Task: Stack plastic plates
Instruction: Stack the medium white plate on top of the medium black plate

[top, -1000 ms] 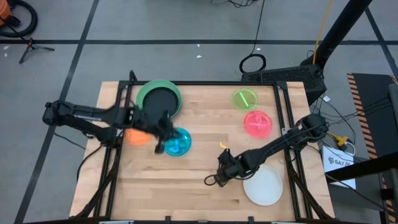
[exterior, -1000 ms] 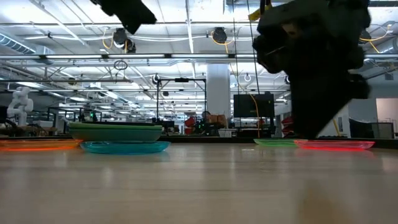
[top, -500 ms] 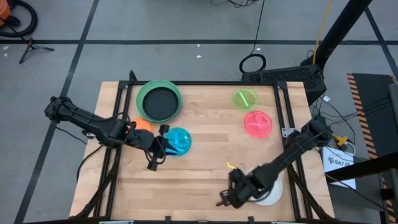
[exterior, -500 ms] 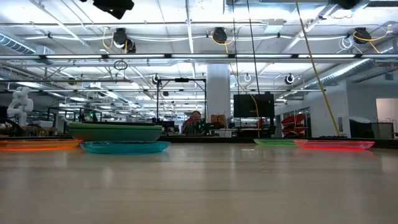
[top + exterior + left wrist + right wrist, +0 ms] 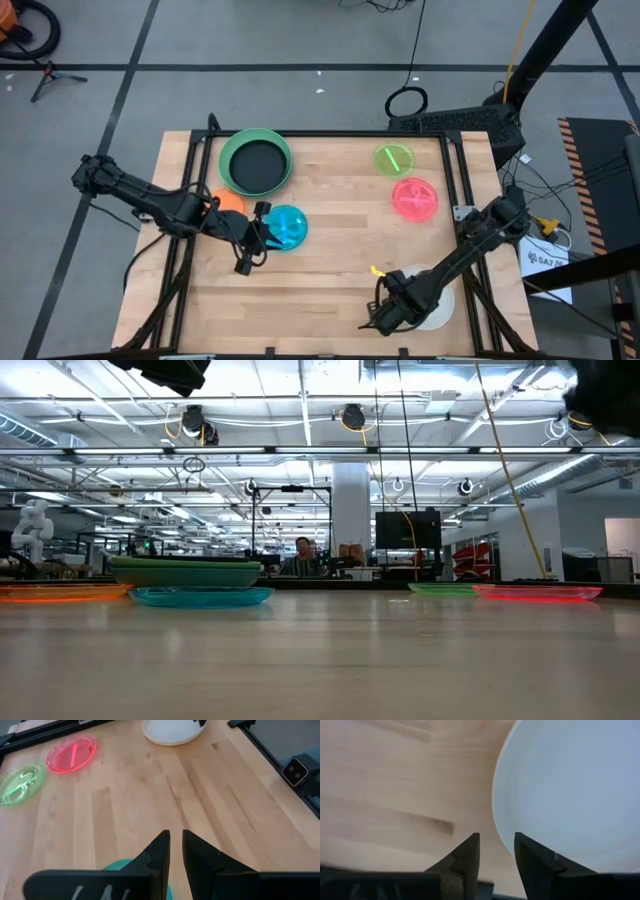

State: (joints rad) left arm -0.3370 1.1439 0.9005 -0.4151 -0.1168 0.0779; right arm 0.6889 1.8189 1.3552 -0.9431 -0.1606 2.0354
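Note:
In the high view a dark green plate (image 5: 256, 163) with a black plate (image 5: 256, 166) lying in it sits near the far left. An orange plate (image 5: 229, 200) and a teal plate (image 5: 287, 228) lie nearer. A lime plate (image 5: 393, 158) and a pink plate (image 5: 414, 198) lie at the right. A white plate (image 5: 436, 302) lies at the near right. My left gripper (image 5: 256, 242) (image 5: 173, 842) hovers over the teal plate's left edge (image 5: 120, 866), open by a narrow gap. My right gripper (image 5: 384, 314) (image 5: 496, 847), open, hangs raised by the white plate's left rim (image 5: 502, 820).
Dark rails (image 5: 192, 250) run along the table's left and right sides. The bare wood in the middle (image 5: 340, 230) is free. In the low view the plates lie flat on the table, and a person (image 5: 303, 550) shows in the room far behind.
My right gripper has swung toward the table's near edge and passed out of the low view, then edged right toward the white plate. My left gripper has moved from beside the black plate toward the near edge, stopping at the teal plate. No plate has moved.

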